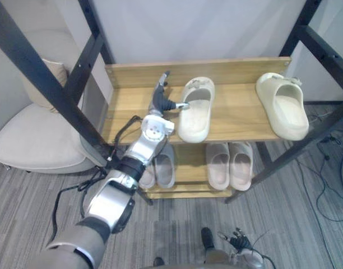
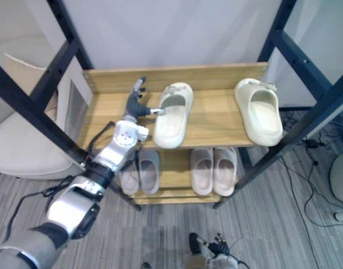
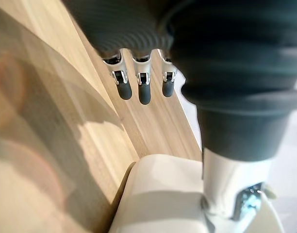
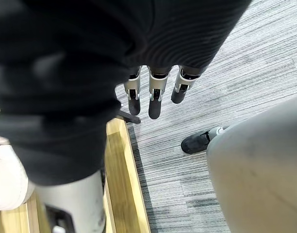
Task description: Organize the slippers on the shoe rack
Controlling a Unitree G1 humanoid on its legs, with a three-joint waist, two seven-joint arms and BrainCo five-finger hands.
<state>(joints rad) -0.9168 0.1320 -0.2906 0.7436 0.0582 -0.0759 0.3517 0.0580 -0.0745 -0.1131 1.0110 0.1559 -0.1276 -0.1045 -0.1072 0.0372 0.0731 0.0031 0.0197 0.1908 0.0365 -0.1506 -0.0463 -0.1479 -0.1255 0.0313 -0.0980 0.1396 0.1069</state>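
Note:
Two cream slippers lie on the top board of the wooden shoe rack (image 1: 239, 73). One cream slipper (image 1: 195, 109) is near the middle and the other (image 1: 283, 105) is at the right end, turned slightly outward. My left hand (image 1: 160, 101) is held above the board just left of the middle slipper, open, with its fingers (image 3: 144, 90) straight. Its thumb (image 3: 231, 189) touches that slipper's side (image 3: 163, 194). My right hand (image 4: 153, 97) hangs low over the carpet beside the rack's base, fingers straight and holding nothing.
On the lower shelf stand a pinkish pair (image 1: 229, 165) and a greyish pair (image 1: 160, 168). Black frame posts (image 1: 42, 84) cross in front of the rack on both sides. A beige chair (image 1: 37, 140) stands at the left. Grey carpet (image 1: 306, 224) covers the floor.

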